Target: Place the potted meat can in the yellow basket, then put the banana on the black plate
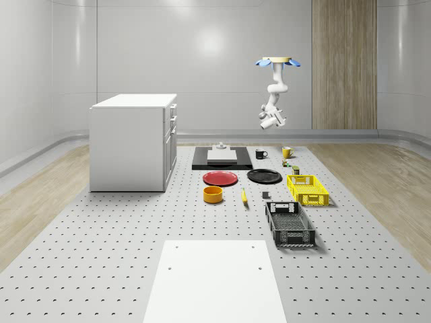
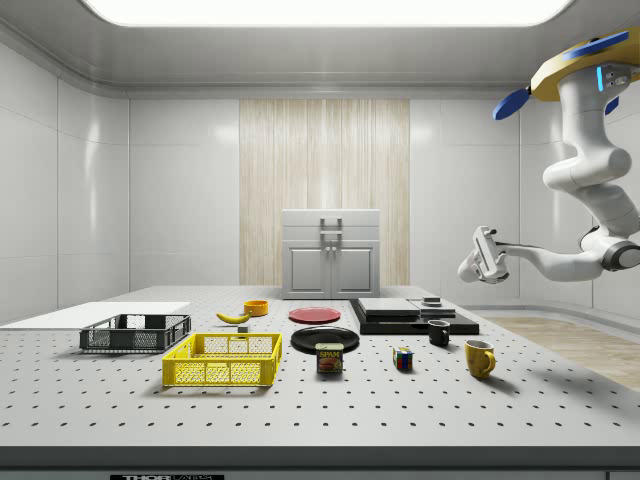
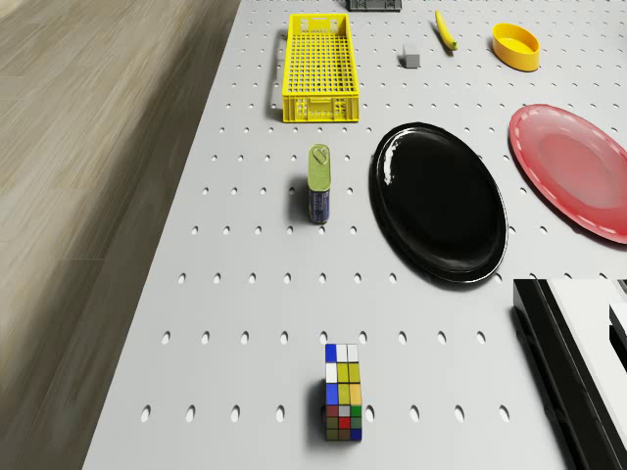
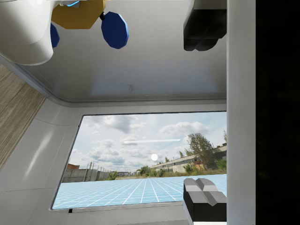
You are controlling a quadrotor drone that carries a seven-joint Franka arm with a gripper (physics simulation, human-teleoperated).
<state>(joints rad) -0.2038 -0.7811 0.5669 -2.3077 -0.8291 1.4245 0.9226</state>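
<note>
Desk [image 1: 101, 269]: carrying everything, perforated.
Drone [image 1: 277, 62]: hovering high above the desk's far end, near the yellow mug [image 2: 479, 357].
Black plate [image 3: 438, 201]: lying at the can's 3 o'clock in the drone view.
Yellow basket [image 3: 318, 67]: sitting at the can's 12 o'clock.
Potted meat can [image 3: 319, 183]: standing upright, untouched.
Banana [image 3: 446, 30]: lying beyond the plate.
Gripper [image 4: 205, 117]: pointing sideways, fingers [image 4: 205, 192] standing apart.
Advice: tilting the wrist downward, descending squarely over the can.
</note>
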